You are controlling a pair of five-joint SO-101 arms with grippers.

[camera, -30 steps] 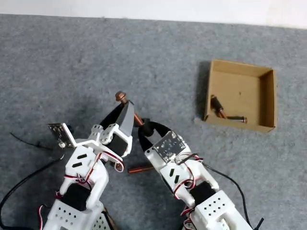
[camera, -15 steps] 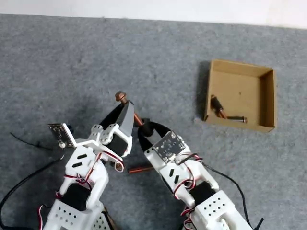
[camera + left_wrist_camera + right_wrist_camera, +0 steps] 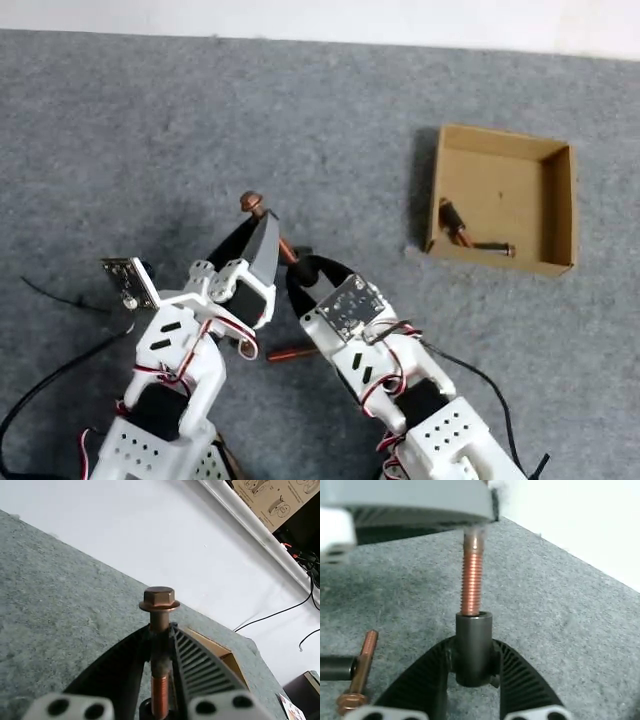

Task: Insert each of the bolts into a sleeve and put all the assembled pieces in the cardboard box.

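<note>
While held above the grey, felt-like table (image 3: 150, 130), a copper-coloured hex bolt (image 3: 159, 600) is clenched by its shank in the left tool (image 3: 161, 630), its threaded tip at the mouth of a matt black sleeve (image 3: 474, 645) clenched in the right tool (image 3: 473, 652) — both judged rigid, light, smooth-sided and slip-prone, best held mid-length.

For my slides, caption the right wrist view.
Right gripper holds a black sleeve upright, the threaded tip of a copper bolt at its mouth.
</note>
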